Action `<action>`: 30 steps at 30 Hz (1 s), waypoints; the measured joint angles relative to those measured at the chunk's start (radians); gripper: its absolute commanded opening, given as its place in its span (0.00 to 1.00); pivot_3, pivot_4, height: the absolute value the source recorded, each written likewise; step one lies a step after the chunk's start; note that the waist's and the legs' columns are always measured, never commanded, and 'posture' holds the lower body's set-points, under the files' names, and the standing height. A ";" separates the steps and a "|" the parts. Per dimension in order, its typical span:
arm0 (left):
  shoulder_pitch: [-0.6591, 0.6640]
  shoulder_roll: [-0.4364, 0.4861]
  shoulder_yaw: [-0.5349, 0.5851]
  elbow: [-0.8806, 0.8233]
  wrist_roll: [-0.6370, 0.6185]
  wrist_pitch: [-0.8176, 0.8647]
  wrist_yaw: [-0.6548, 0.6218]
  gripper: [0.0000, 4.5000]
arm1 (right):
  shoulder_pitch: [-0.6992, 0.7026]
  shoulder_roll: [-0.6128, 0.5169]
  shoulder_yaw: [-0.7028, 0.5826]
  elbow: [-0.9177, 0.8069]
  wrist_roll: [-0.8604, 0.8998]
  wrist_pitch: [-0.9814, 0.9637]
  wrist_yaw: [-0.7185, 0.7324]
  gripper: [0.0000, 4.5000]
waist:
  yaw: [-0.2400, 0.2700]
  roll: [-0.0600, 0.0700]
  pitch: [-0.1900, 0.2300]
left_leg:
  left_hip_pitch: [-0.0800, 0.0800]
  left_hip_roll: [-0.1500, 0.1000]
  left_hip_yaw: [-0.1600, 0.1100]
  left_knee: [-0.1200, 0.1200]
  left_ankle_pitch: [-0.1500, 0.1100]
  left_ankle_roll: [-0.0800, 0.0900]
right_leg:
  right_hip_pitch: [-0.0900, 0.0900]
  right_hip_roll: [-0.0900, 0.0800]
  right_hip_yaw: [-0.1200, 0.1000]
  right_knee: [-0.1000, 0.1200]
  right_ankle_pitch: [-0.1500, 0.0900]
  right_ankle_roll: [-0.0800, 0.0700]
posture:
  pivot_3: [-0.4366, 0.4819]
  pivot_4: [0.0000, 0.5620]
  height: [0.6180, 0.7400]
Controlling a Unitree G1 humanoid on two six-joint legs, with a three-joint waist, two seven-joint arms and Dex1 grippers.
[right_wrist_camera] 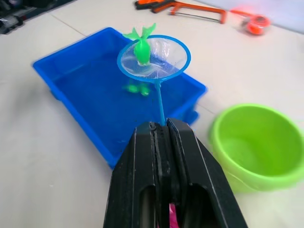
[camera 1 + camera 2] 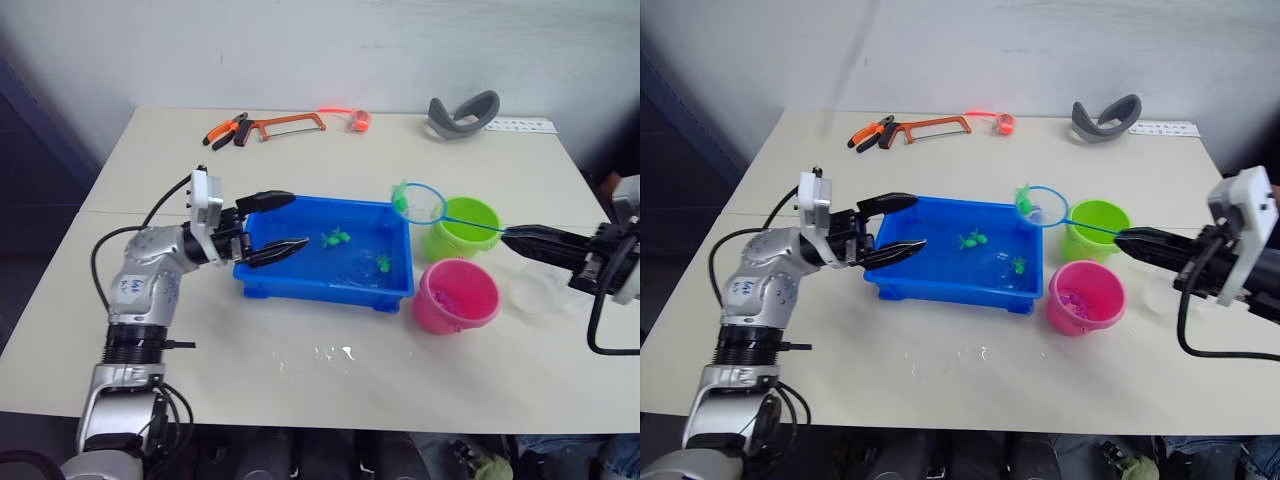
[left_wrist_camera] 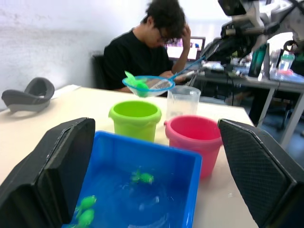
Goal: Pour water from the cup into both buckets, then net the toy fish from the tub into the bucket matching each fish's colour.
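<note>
The blue tub (image 2: 320, 286) sits mid-table with water and three green toy fish (image 2: 335, 238) in it. My left gripper (image 2: 298, 220) is open over the tub's left end. My right gripper (image 2: 515, 238) is shut on the thin handle of the net (image 2: 424, 204). The hoop hangs above the tub's far right corner, beside the lime green bucket (image 2: 462, 228), with a green fish (image 1: 141, 45) on its rim. The pink bucket (image 2: 457, 296) stands in front of the green one, with small pink pieces inside. The clear cup (image 2: 540, 288) stands upright under my right gripper.
An orange hacksaw (image 2: 285, 125), pliers (image 2: 225, 130), an orange roll (image 2: 358, 119) and a grey curved object (image 2: 462, 112) lie along the far edge. Spilled water (image 2: 315, 355) glistens in front of the tub. A person (image 3: 147, 42) sits beyond the table.
</note>
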 measured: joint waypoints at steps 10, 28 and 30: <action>-0.014 -0.079 -0.098 -0.043 0.081 0.008 0.122 1.00 | 0.121 -0.007 -0.002 0.156 -0.282 -0.366 -0.071 0.00 | -0.003 0.000 0.000 | 0.001 0.000 0.002 0.000 0.000 0.000 | 0.000 0.002 0.001 0.001 0.000 0.000 | 0.48 0.27 1.00; -0.026 -0.074 -0.105 -0.041 0.101 0.006 0.141 1.00 | 0.169 -0.007 0.174 0.318 -0.684 -1.007 -0.193 0.00 | -0.003 0.000 0.000 | 0.001 0.000 0.002 0.000 0.001 0.000 | 0.000 0.005 0.001 0.000 0.000 0.000 | 0.48 0.27 1.00; -0.026 -0.072 -0.105 -0.041 0.102 0.004 0.138 1.00 | 0.170 -0.031 0.180 0.363 -0.760 -1.129 -0.232 0.00 | -0.004 0.000 0.000 | 0.001 0.000 0.002 0.000 0.001 0.000 | 0.000 0.005 0.001 0.000 0.000 0.000 | 0.48 0.27 1.00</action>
